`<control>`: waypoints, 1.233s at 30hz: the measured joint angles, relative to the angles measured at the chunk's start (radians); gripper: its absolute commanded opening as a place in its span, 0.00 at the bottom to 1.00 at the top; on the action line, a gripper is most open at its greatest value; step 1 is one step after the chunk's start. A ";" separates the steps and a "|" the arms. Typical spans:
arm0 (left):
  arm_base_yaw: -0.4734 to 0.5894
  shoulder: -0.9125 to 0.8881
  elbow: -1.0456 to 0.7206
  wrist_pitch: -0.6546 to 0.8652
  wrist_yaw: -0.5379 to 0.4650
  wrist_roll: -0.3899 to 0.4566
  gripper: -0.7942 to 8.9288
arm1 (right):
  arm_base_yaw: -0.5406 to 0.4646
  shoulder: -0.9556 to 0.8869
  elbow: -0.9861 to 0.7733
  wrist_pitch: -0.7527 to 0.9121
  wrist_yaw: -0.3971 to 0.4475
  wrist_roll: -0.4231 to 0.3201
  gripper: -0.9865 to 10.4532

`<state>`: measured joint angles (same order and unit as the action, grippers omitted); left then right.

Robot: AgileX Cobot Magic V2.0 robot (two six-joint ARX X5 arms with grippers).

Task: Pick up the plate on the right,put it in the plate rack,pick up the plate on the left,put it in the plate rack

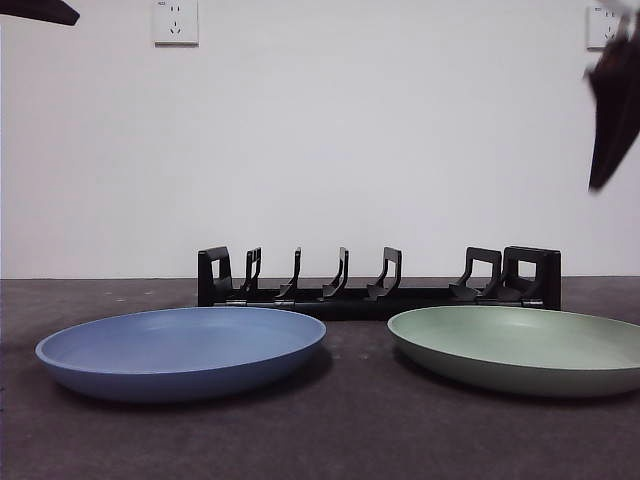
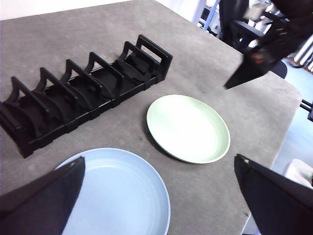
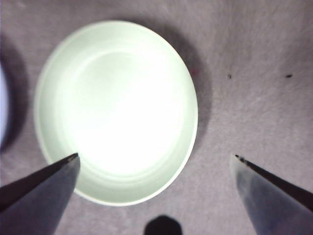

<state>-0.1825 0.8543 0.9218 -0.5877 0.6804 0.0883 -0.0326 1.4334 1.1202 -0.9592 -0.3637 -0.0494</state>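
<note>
Right tool (image 3: 154, 164) is held spread wide and empty above the green plate (image 3: 117, 110), which lies flat on the bench (image 1: 350, 430) in front of the right end of the plate rack (image 1: 380, 280); nothing is gripped yet. In the front view this tool is seen only as a dark tip high at the right edge, well clear of the plate. One jaw is seen over the plate's near rim, the other out over bare bench beside it, so the rim falls between them.

Risks, as judged: the plate is shallow with a low rim, so a descent placed slightly off could leave a jaw skidding on the glazed surface or pushing the plate toward the rack. A weak rim pinch could let it tilt and slip on lifting.

Left tool (image 2: 159, 178) is also open and empty, waiting high over the blue plate (image 2: 117, 193), which lies just beside the green one, both near the rack.
</note>
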 measured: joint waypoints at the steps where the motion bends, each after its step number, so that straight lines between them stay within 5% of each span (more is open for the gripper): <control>1: -0.005 0.000 0.000 0.000 0.000 0.004 0.70 | 0.000 0.035 0.000 0.006 0.000 0.000 0.57; 9: -0.014 0.000 0.000 0.000 -0.001 0.016 0.70 | 0.024 0.229 0.000 0.038 0.010 0.000 0.53; 26: -0.014 0.006 0.000 -0.001 -0.001 0.016 0.70 | 0.085 0.323 0.000 0.115 0.107 0.013 0.07; 37: -0.122 0.017 0.000 -0.002 -0.007 0.110 0.70 | 0.080 0.310 0.011 0.121 0.058 0.015 0.07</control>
<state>-0.3042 0.8715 0.9218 -0.5900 0.6735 0.1986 0.0479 1.7435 1.1313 -0.8387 -0.3058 -0.0341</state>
